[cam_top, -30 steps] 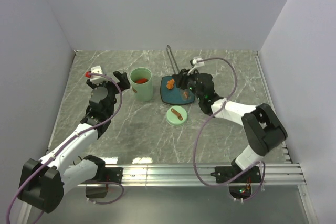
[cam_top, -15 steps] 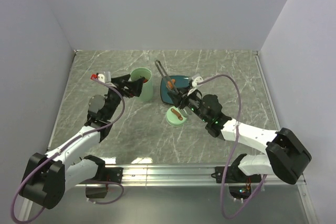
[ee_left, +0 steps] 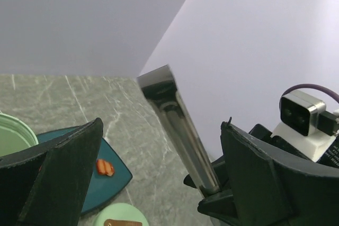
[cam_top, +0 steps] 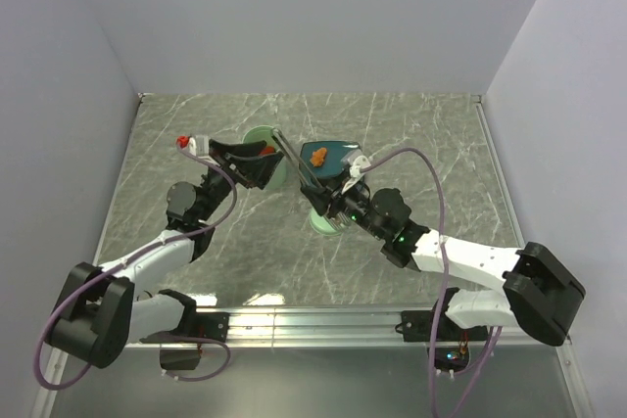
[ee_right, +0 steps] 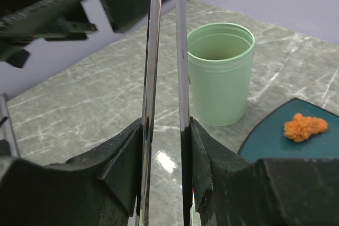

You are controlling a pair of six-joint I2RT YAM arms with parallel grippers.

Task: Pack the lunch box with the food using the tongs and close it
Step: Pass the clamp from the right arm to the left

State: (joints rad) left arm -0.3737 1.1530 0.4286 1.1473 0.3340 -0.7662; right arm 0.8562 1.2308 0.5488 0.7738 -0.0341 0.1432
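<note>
My right gripper (cam_top: pixel 329 199) (ee_right: pixel 166 125) is shut on the grey metal tongs (cam_top: pixel 294 156) (ee_right: pixel 152 62) partway down their arms. Their two arms slant up and left toward the mint-green lunch box (cam_top: pixel 278 175) (ee_right: pixel 220 72). My left gripper (cam_top: pixel 251 162) (ee_left: pixel 161 125) hangs open over the lunch box. In its wrist view the tongs (ee_left: pixel 177 125) stand between its fingers, touching neither. Something red (cam_top: pixel 266 151) shows in the lunch box. An orange fried chunk of food (cam_top: pixel 318 156) (ee_right: pixel 304 127) (ee_left: pixel 105 167) lies on the teal plate (cam_top: pixel 343 152). The green lid (cam_top: pixel 319 226) (ee_left: pixel 119 216) lies partly under my right gripper.
The plate (ee_right: pixel 275 146) (ee_left: pixel 119 175) sits just right of the lunch box, with the lid on the marble table in front of it. White walls close off the back and both sides. A metal rail runs along the near edge (cam_top: pixel 372 318).
My right gripper has drawn back toward the near edge, over the lid, swinging the tongs' hinge end left to the lunch box. My left gripper has moved right, over the lunch box.
</note>
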